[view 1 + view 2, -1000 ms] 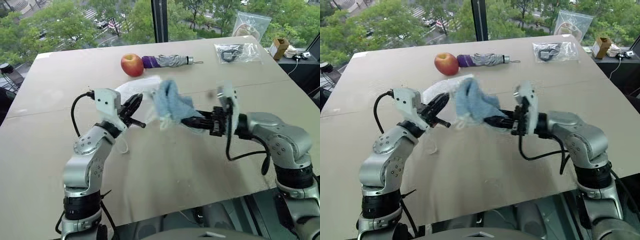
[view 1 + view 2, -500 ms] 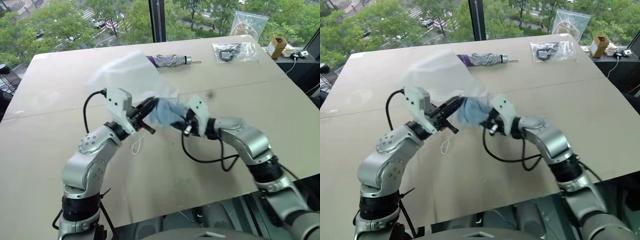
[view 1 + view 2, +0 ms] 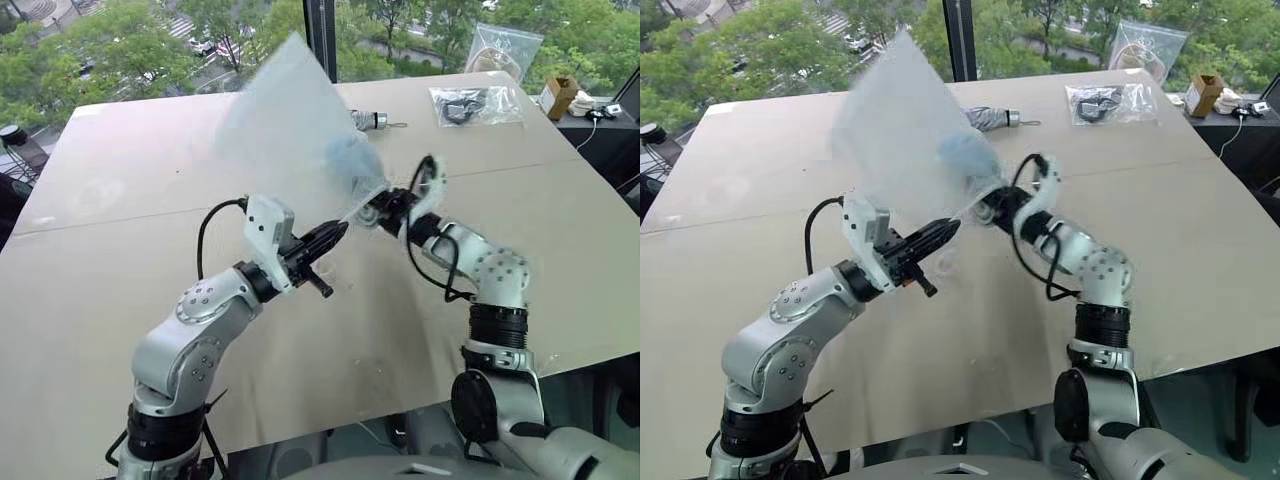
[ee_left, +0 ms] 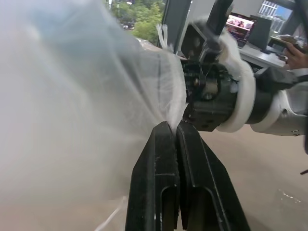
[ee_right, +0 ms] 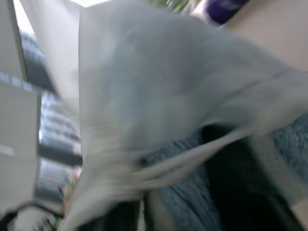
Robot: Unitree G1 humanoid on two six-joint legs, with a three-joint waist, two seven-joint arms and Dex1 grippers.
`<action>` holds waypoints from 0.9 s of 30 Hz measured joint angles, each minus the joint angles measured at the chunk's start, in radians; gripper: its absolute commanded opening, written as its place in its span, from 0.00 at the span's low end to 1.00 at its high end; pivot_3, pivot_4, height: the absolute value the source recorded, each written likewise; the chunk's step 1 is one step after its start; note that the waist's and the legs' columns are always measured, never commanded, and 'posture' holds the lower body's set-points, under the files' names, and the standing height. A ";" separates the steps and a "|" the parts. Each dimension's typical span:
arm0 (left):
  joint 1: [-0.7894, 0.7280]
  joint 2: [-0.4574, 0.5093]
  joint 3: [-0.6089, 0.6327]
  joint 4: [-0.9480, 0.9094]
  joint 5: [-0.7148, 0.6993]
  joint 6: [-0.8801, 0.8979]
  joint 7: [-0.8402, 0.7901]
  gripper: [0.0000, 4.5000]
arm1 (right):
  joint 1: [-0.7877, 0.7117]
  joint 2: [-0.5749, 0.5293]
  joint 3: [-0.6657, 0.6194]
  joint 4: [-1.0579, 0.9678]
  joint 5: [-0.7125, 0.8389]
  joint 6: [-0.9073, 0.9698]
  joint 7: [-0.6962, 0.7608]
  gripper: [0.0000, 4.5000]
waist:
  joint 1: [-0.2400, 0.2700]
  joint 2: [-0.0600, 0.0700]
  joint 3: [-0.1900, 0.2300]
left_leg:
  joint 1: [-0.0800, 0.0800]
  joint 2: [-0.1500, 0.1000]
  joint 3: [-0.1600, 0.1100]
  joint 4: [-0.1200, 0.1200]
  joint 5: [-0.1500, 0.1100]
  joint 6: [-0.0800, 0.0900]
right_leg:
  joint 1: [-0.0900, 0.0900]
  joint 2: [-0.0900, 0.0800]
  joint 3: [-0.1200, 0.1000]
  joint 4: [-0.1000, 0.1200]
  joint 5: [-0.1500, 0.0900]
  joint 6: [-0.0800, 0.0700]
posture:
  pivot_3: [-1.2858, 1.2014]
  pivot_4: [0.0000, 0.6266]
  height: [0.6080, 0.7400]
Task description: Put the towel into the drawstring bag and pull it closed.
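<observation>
surface: wide tan table [image 3: 120,330], bare and flat under both arms, with a seam line across it beyond the fingers.
room: big window behind the far edge of the table, green trees outside; a dark window post [image 3: 320,40] stands in the middle.
left gripper [image 3: 338,230]: fingers clenched together on the thin edge of the drawstring bag [image 3: 290,120], at its mouth; the left wrist view shows the two black fingers [image 4: 159,159] pressed flat with the cloth between them.
right gripper [image 3: 985,208]: it sits at the bag mouth, just across from the left fingertips; if its fingers are apart or together, i cannot tell, the cloth hides them.
drawstring bag: translucent white, lifted in the air, it rises up and away from both fingertips like a sail, off the table.
towel [image 3: 965,152]: light-blue lump seen through the bag cloth, inside the bag, just above the right fingers; in the right wrist view blue fluffy cloth [image 5: 187,192] lies close on the fingers.
things around: folded umbrella [image 3: 375,120] beyond the fingers, half hidden behind the bag; clear plastic bag with dark contents [image 3: 470,105] and a second clear bag [image 3: 505,45] far to the right side; small cardboard box [image 3: 558,95] past the table corner.
in the way: the raised bag covers the middle far part of the table.
</observation>
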 measured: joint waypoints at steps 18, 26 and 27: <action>-0.066 -0.019 0.046 0.275 0.102 -0.139 0.004 0.00 | 0.203 -0.471 0.414 -0.284 -0.265 0.014 0.384 0.85 | 0.011 0.001 0.000 | -0.003 -0.001 0.000 -0.001 0.000 0.000 | 0.001 -0.001 0.000 -0.007 -0.002 0.004 | 0.52 0.24 1.00; -0.050 -0.017 0.023 0.271 0.113 -0.144 -0.009 0.00 | 0.249 -0.732 0.568 -0.359 -0.541 -0.294 0.743 0.85 | 0.006 0.001 0.000 | -0.001 0.001 0.000 -0.002 0.000 0.000 | 0.001 0.001 0.000 -0.007 -0.003 0.003 | 0.52 0.24 1.00; -0.053 -0.017 0.020 0.271 0.113 -0.144 -0.012 0.00 | 0.251 -0.774 0.635 -0.353 -0.617 -0.331 0.775 0.85 | 0.006 0.000 0.000 | 0.000 0.001 0.001 -0.001 0.000 0.000 | 0.001 0.001 0.000 -0.007 -0.003 0.003 | 0.52 0.24 1.00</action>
